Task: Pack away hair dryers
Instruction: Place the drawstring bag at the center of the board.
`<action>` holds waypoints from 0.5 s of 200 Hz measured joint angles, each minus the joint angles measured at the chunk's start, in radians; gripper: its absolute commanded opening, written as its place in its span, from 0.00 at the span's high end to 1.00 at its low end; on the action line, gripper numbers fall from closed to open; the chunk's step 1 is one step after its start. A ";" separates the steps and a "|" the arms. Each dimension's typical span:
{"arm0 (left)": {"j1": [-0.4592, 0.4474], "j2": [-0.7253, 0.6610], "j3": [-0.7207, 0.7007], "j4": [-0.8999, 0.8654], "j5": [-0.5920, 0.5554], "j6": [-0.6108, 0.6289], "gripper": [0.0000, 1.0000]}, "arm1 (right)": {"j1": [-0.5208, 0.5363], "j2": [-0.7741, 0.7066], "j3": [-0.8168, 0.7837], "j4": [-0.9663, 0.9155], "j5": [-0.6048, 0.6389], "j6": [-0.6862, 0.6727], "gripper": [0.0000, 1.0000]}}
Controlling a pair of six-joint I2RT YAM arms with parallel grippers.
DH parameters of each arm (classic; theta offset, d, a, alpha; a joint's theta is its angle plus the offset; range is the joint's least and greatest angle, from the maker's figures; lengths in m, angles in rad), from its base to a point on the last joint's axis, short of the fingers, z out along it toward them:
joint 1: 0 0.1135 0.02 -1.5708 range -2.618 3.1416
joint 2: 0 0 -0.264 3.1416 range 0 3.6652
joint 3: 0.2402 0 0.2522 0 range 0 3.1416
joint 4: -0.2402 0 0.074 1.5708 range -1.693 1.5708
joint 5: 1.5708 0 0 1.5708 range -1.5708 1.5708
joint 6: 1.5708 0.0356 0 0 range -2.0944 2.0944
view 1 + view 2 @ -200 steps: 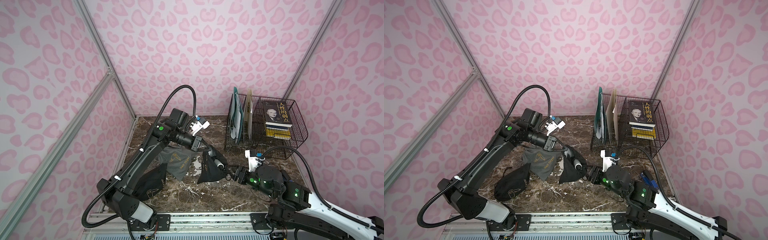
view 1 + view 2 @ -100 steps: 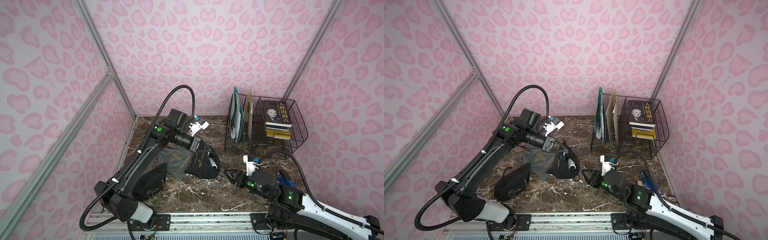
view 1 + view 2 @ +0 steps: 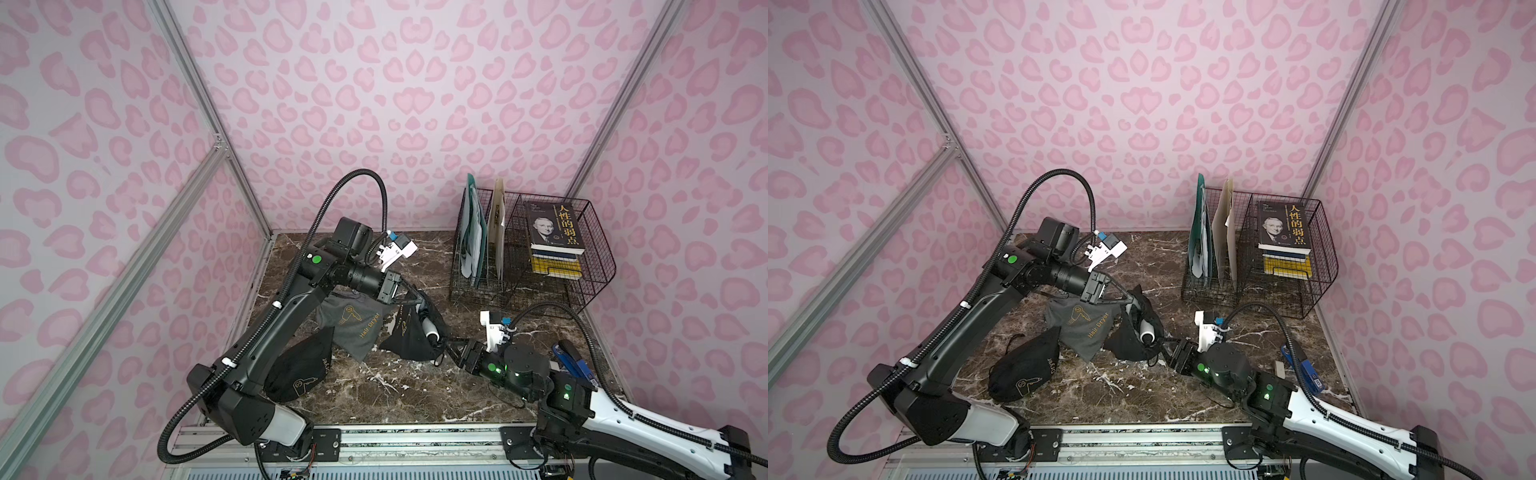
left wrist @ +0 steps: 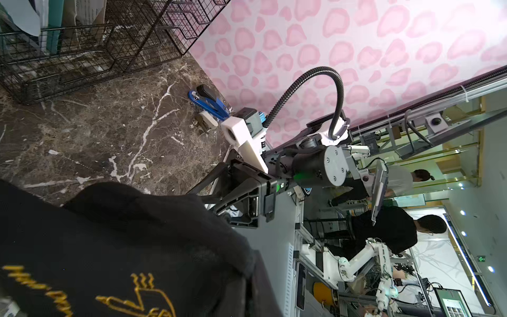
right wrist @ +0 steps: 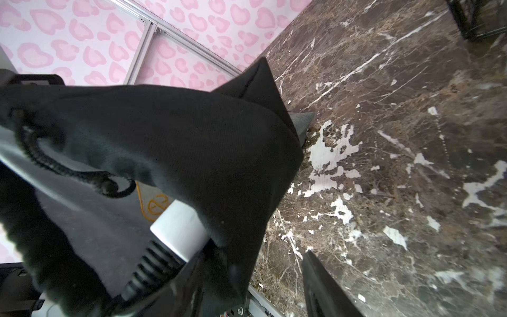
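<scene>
The left gripper [image 3: 415,296] is pressing its jaws together on the top edge of a black pouch [image 3: 409,345], holding it up over the marble table [image 3: 415,390] around the middle of the scene. I cannot tell whether the pouch's lower end is touching the marble.

The right gripper [image 3: 1168,350] is reaching in low from the near right with its jaws standing apart. In the right wrist view the pouch's rim is draping over one side of the gripper, while the other finger [image 5: 323,288] is standing clear of the fabric with bare marble between.

The white hair dryer [image 3: 429,328] is sitting partly inside the hanging pouch. Its white handle end and ribbed black cord collar are poking out of the mouth toward the right gripper.

Just left of it a grey pouch [image 3: 357,324] printed "Hair Dryer" is lying flat. Nearer and further left, a second black pouch [image 3: 303,372] is lying bulged, touching the grey one.

At the far right a wire rack [image 3: 594,286] is holding folders [image 3: 473,237] and a book [image 3: 550,226]. A blue stapler [image 3: 575,361] is lying by the right wall.
</scene>
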 measured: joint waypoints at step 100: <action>0.019 -0.028 -0.010 0.050 0.065 -0.044 0.99 | 0.000 0.108 0.022 0.139 -0.015 -0.030 0.73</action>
